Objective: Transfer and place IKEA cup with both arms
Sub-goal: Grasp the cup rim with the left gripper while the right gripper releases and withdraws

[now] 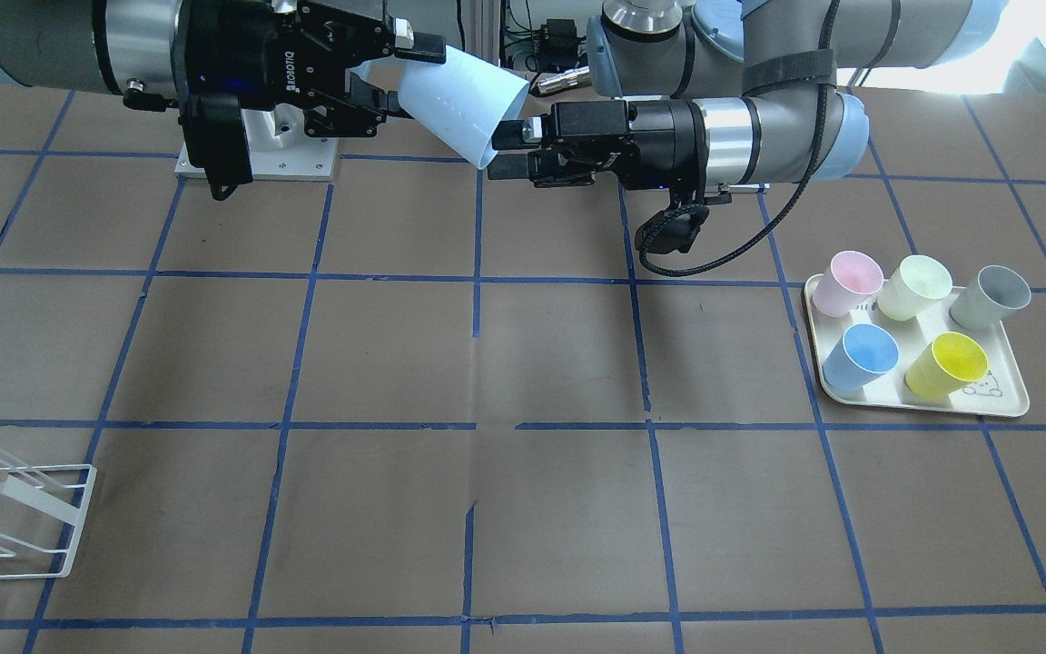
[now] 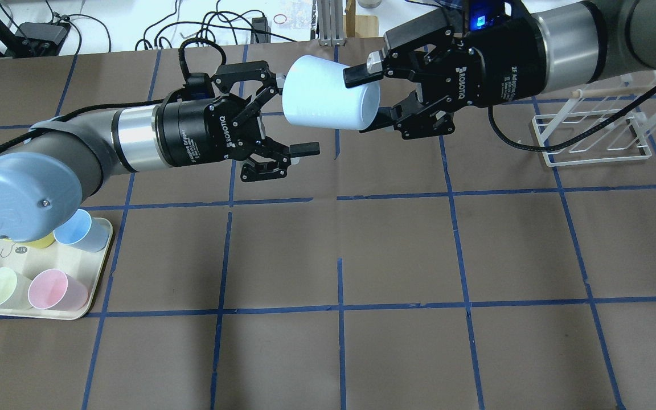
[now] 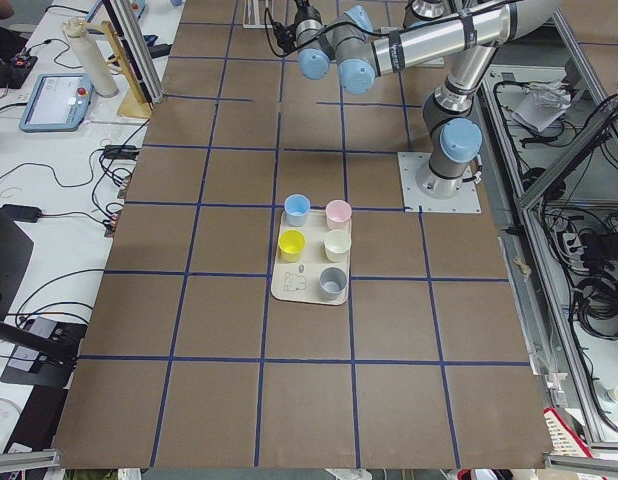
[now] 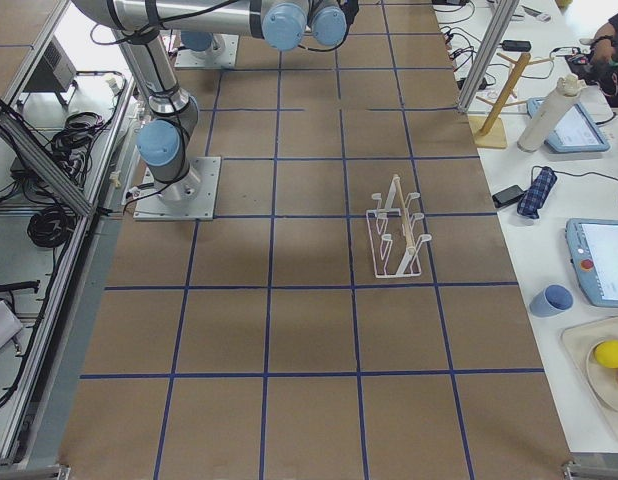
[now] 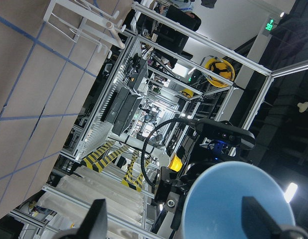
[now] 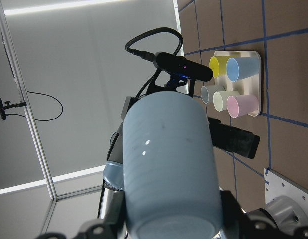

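While my right gripper [image 2: 370,97] is clamped on the IKEA cup [image 2: 328,101], one finger on either side of its closed end, the cup lies roughly on its side in the air over the middle of the table [image 2: 396,250], clear of the brown surface. Its open mouth points at my left gripper [image 2: 294,117], whose fingers [image 2: 304,149] are spread wide. One fingertip sits just beside the rim and the other hangs apart from the cup. Whether the nearer fingertip touches the rim I cannot tell. Through my left wrist camera I look straight into the pale blue interior, which sits off toward one finger rather than centred between the two. On my left side of the table the tray [image 1: 1013,404] carries five upright cups: a pink cup [image 1: 850,282], a cream cup [image 1: 915,286], a grey cup [image 1: 991,297], a blue cup [image 1: 861,356] and a yellow cup [image 1: 945,363]. The white wire rack [image 2: 590,159] stands on my right side, well apart from both grippers.
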